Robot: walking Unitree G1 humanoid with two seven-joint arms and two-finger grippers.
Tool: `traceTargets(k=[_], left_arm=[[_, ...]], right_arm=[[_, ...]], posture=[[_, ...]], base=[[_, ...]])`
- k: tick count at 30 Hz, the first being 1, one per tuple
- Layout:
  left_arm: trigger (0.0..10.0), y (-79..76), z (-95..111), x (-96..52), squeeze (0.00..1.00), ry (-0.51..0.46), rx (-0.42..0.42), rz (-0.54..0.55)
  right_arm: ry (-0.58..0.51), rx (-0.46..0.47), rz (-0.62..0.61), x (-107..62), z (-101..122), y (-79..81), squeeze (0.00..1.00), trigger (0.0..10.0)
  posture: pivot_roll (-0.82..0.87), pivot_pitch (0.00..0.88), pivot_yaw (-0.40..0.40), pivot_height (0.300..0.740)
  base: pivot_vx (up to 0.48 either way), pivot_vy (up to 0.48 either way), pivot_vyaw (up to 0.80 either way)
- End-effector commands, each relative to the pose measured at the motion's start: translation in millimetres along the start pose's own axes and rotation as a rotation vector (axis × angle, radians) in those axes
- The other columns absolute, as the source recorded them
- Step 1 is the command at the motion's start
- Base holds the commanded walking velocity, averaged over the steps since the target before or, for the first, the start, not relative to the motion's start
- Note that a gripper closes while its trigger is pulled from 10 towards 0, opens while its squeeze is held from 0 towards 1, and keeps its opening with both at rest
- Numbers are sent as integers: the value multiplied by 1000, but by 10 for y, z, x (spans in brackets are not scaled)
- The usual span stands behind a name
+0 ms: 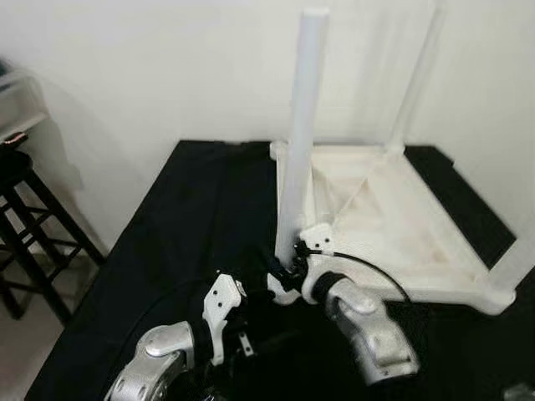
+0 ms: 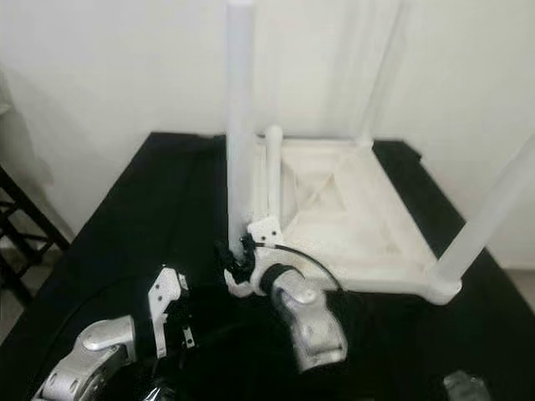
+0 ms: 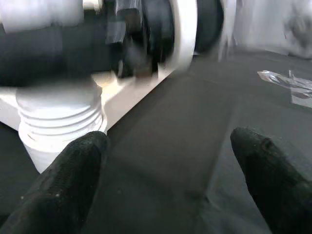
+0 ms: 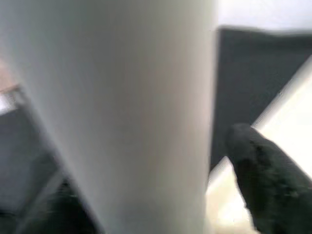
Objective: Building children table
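While the upside-down white plastic children's table top point(image 1: 393, 217) lay flat on the black cloth-covered surface point(image 1: 184, 225), the right gripper point(image 1: 287, 269) was clamped around the bottom of a tall white plastic table leg point(image 1: 301, 134), held upright at the top's near corner on the robot's left. Two other white legs already stood at two of the remaining corners, so this looked like the third one. The leg's ribbed threaded end point(image 3: 61, 119) sat right at the corner socket. The left gripper point(image 3: 165, 161) hovered just beside that corner, fingers spread, holding nothing. To do this well, the robot probably needed to keep the leg dead vertical so the threads caught cleanly, then twist without cross-threading, maybe bracing the top with the free claw.
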State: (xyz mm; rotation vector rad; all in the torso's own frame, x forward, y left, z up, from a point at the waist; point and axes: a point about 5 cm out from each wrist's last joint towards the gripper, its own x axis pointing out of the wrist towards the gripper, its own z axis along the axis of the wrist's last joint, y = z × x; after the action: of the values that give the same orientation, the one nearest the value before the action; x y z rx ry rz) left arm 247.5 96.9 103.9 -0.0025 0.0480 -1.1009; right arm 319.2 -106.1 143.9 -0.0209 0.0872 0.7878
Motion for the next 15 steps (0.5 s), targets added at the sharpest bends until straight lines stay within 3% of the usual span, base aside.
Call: traceTargets(k=[1, 4, 5, 10, 14, 15], left_arm=[[10000, -1, -24, 13, 0, 15, 0, -4], [10000, 0, -26, 15, 0, 15, 2, -1], [10000, 1, -29, 17, 0, 16, 3, 0], [10000, -5, -49, 31, 0, 25, 4, -6], [10000, -9, -56, 42, 0, 31, 9, -8], [10000, -8, -59, 47, 0, 33, 11, -8]], right_arm=[[-77, -99, 153, -25, 280, -83, 1000, 10000], [-54, -164, 209, -53, 336, -138, 937, 10000], [-46, -208, 273, -81, 420, -199, 0, 10000], [-12, -237, 430, -79, 612, -367, 0, 10000], [-22, -201, 458, -40, 679, -434, 0, 10000], [-27, -167, 478, -22, 701, -478, 0, 549]], posture=[[-46, 0, -16, 740], [-41, 0, -19, 740], [-40, 0, -19, 740], [-30, 0, -22, 740], [-18, 0, -28, 740], [-14, 0, -28, 740]], base=[[0, 0, 0], [0, 0, 0], [0, 0, 0], [0, 0, 0], [0, 0, 0], [0, 0, 0]])
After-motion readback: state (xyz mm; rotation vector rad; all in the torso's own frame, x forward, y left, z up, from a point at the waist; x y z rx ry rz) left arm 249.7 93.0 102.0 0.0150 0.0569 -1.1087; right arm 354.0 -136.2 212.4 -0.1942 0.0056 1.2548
